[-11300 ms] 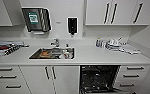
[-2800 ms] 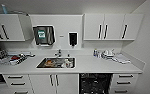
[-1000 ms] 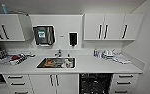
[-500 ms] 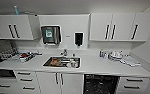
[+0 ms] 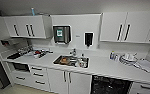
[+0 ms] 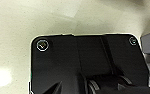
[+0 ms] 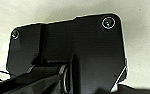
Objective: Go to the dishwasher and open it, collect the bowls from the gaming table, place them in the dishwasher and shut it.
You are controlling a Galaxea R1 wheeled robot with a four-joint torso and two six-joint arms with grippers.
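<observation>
The dishwasher [image 5: 110,86] sits under the surface [image 5: 103,67] at the lower right of the head view. Its front is open, showing a dark cavity with a faint glint of rack wire inside. To one side of it stand a pair of smooth white cupboard doors [image 5: 68,81] with slim dark handles, and beyond them a stack of white drawers [image 5: 37,75].

Above the doors, a rectangular steel sink [image 5: 71,61] is sunk into the pale, matt surface, with a tap [image 5: 73,52] behind it and something brownish lying in the basin. A clutter of small items [image 5: 37,53] lies on the surface toward the far left. A rack of dishes [image 5: 128,58] rests near the right end, above the dishwasher.

On the wall hang a boxy grey dispenser [image 5: 61,34] and a smaller black one [image 5: 88,39], flanked by flat white wall cupboards [image 5: 127,26].

The long front edge of the surface runs slantwise across the head view, with a strip of light floor [image 5: 23,90] in front of the drawers.

Both wrist views look down past the robot's dark plate at pale speckled floor. Whether either gripper is clenched or released cannot be told.
</observation>
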